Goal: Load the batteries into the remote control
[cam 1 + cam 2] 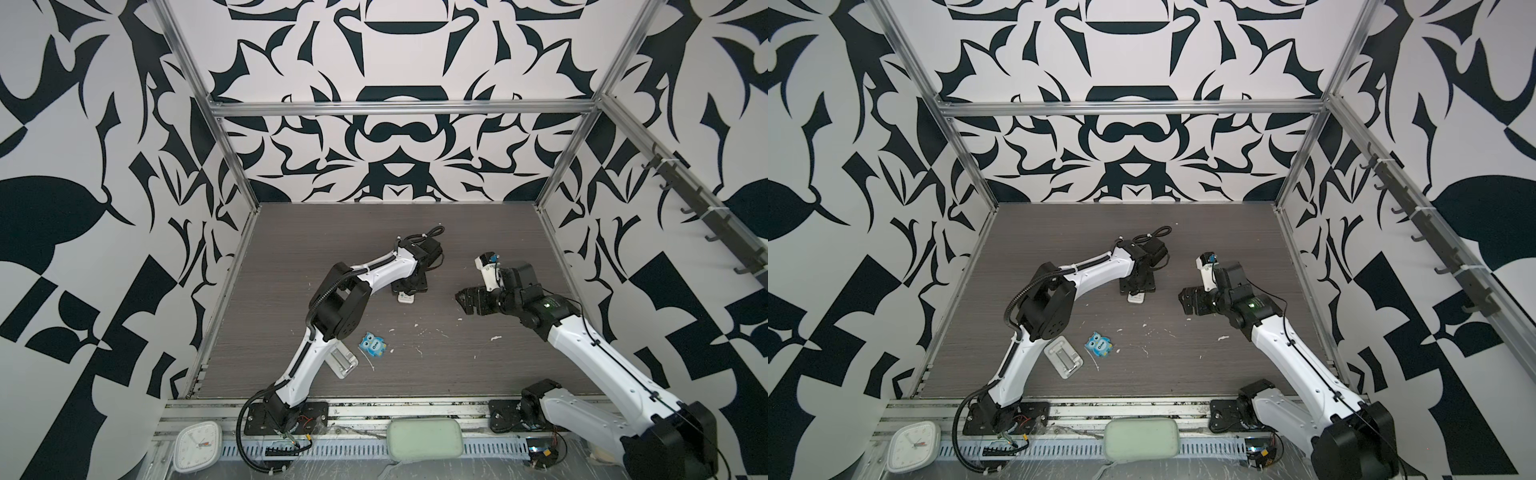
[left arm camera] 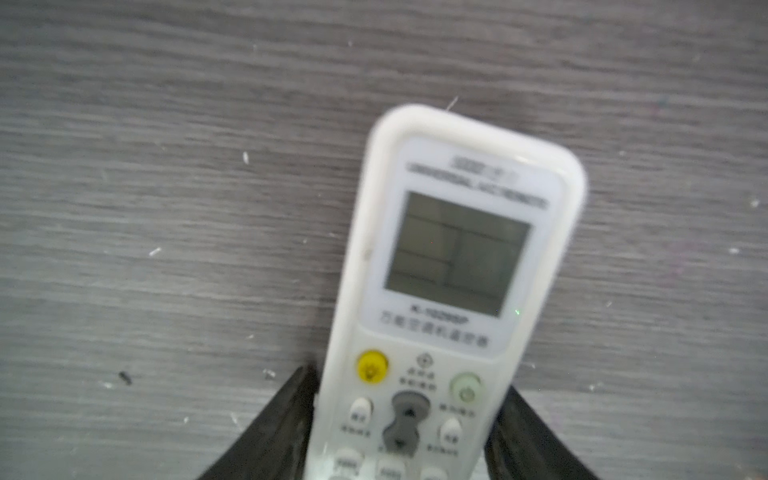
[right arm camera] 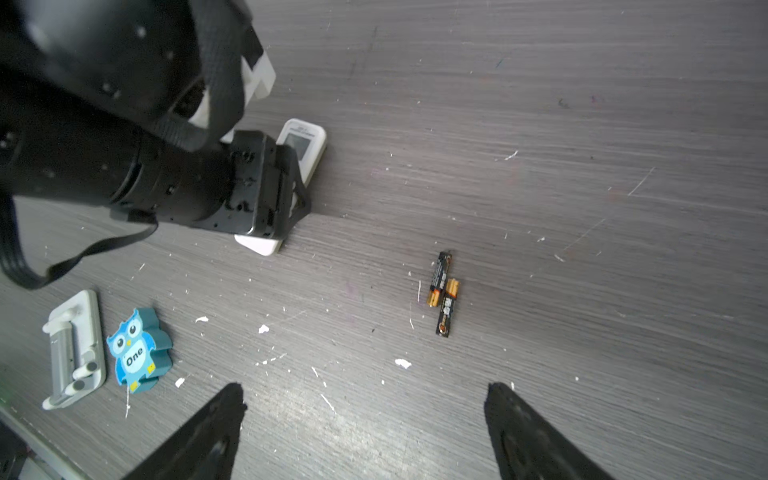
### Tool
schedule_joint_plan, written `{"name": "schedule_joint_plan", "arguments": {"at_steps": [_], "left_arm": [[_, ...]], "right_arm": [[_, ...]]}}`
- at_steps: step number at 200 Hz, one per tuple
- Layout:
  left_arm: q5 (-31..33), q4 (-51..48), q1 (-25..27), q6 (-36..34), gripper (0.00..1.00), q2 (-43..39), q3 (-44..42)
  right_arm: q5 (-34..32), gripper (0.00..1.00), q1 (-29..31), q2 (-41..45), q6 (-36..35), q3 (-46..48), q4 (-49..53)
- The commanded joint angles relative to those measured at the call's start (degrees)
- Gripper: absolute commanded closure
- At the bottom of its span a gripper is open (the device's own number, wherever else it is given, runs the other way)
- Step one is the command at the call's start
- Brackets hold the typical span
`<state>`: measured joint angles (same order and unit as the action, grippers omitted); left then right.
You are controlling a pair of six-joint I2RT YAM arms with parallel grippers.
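The white remote control [image 2: 457, 249] lies face up on the dark table, its screen and buttons showing. My left gripper [image 2: 408, 379] points down over it, one dark finger against each long side, closing on it. In both top views only the remote's end [image 1: 405, 298] [image 1: 1137, 298] shows below that gripper [image 1: 409, 289]. Two batteries [image 3: 442, 291], dark with gold bands, lie side by side on the table in the right wrist view. My right gripper [image 3: 365, 386] hovers open above the table near them, with nothing between its fingers, to the right of the remote [image 3: 301, 145].
A blue owl-shaped item [image 1: 374, 344] [image 3: 139, 351] and a white tray with a metal piece [image 1: 343, 361] [image 3: 72, 349] lie at the front left beside the left arm. A white clock [image 1: 197, 444] and a green pad [image 1: 424, 442] sit on the front rail. Patterned walls enclose the table.
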<state>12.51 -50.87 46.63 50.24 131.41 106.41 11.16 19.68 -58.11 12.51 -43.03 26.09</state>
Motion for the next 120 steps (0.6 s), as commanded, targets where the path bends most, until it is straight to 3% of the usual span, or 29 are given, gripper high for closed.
{"name": "schedule_joint_plan", "arguments": {"at_steps": [1,120], "left_arm": [[-2.92,-0.09,-0.47,0.63,0.41,0.09,-4.42],[-1.13,-1.23,-0.41,-1.06,0.56,-4.23,-9.05]], "right_arm": [[-1.88,0.08,-0.04,-0.06,-1.25,-3.50,0.69],[-0.22,0.14,-0.20,-5.94,-3.64,-6.91,0.94]]}}
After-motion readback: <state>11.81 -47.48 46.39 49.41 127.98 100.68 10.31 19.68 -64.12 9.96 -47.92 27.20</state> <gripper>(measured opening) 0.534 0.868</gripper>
